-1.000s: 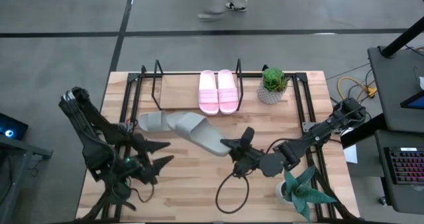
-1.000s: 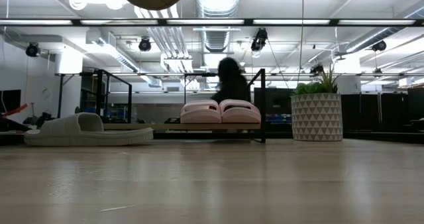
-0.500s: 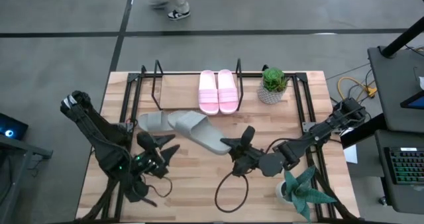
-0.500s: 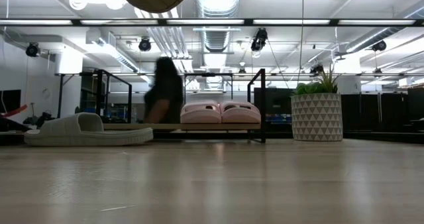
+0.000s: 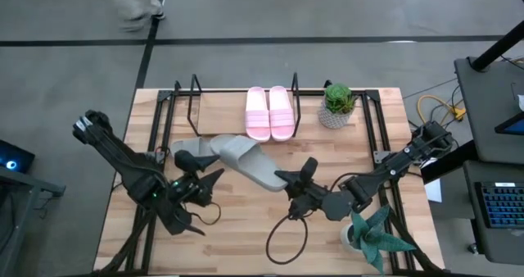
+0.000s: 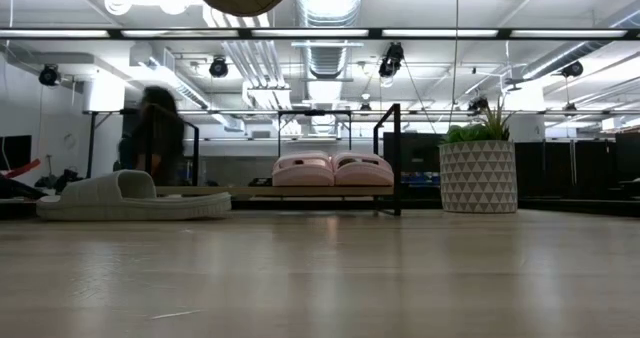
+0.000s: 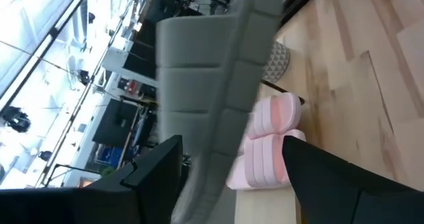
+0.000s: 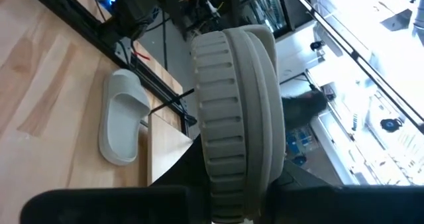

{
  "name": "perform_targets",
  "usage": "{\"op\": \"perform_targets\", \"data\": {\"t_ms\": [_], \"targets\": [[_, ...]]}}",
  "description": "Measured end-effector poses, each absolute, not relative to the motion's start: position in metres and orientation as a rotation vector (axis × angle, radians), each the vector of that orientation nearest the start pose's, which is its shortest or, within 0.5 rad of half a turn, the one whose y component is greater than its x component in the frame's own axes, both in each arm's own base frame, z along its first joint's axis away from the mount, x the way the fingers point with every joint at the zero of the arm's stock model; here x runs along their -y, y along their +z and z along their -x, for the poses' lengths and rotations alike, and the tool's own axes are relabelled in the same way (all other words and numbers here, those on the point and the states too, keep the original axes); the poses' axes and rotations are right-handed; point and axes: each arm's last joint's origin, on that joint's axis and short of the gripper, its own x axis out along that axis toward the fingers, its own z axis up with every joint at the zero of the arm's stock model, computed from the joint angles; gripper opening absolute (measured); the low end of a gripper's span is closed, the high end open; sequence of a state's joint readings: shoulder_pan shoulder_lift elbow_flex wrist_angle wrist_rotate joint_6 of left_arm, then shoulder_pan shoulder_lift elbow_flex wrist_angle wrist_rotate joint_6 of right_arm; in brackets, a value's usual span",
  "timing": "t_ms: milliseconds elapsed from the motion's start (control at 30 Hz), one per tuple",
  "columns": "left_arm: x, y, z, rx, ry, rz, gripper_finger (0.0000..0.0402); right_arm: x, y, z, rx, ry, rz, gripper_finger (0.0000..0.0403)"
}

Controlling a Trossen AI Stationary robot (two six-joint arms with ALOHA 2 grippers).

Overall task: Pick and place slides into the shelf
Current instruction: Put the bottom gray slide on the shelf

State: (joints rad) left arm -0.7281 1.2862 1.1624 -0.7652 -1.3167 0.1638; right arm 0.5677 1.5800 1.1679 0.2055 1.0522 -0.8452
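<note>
The right gripper (image 5: 288, 183) pinches one grey sandal (image 5: 246, 162) aloft (long axis slanting far-left), the shelf (image 5: 221, 113) beyond it; the left gripper (image 5: 211, 181) gapes by the same grey sandal.

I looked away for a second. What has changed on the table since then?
The left hand has swung in from the table's near side toward the raised grey-green slide, open near its toe end but not yet gripping it. The right hand stays shut on that slide's other end. The other grey-green slide, pink pair and shelf are unchanged.
</note>
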Motion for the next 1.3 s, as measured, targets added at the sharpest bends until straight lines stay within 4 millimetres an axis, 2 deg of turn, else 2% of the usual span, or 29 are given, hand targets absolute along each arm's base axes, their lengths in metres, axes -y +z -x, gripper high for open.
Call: {"op": "perform_targets", "data": {"t_ms": [300,433,667,767,867,1100,1200,1300], "targets": [[0.166,0.307,-0.23,-0.527,0.573,-1.072,0.0244,-0.151,0.308,-0.318,-0.36,-0.442,0.95,0.0047],[0.175,0.309,-0.243,-0.524,0.614,-1.127,0.0244,-0.148,0.308,-0.32,-0.357,-0.44,0.932,0.0047],[0.166,0.317,-0.256,-0.531,0.663,-1.094,0.0244,-0.15,0.306,-0.323,-0.329,-0.368,0.907,0.0047],[0.163,0.321,-0.258,-0.521,0.618,-1.059,0.0244,-0.148,0.306,-0.324,-0.329,-0.366,0.908,0.0047],[0.16,0.321,-0.261,-0.523,0.565,-1.049,0.0244,-0.146,0.305,-0.325,-0.332,-0.364,0.909,0.0047],[0.152,0.318,-0.268,-0.547,0.575,-1.047,0.0242,-0.145,0.305,-0.326,-0.33,-0.347,0.908,0.0046],[0.15,0.317,-0.271,-0.542,0.532,-1.028,0.022,-0.145,0.304,-0.326,-0.331,-0.339,0.911,0.0046],[0.151,0.317,-0.273,-0.535,0.496,-1.016,0.0169,-0.145,0.303,-0.326,-0.337,-0.332,0.919,0.0046]]}}
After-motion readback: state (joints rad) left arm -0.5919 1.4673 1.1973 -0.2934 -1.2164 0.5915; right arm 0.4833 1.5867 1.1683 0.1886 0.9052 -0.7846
